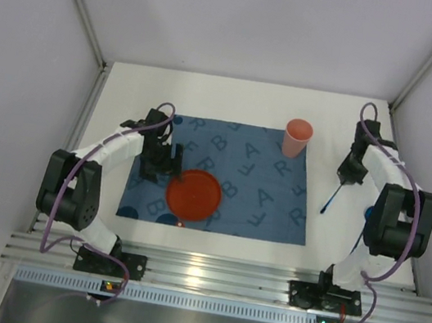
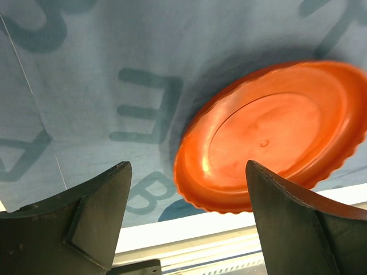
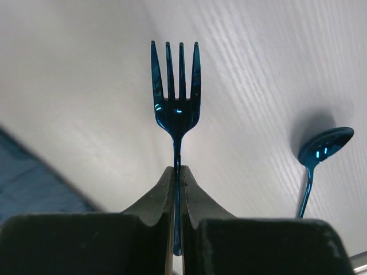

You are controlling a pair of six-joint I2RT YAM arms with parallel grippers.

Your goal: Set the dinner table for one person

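Blue fork [image 3: 176,109] clamped in closed right jaws near right edge of desk [image 1: 329,230], tines forward; orange plate [image 1: 193,194] lies leftward, by wide-open, empty left jaws.

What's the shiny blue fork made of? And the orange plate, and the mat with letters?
The fork looks like metal with a glossy blue coating: it's thin and shows bright mirror-like glints. The orange plate looks like plastic: smooth, slightly shiny, with a moulded scalloped rim. The blue mat looks like cloth: matte, with soft creases and printed letters.
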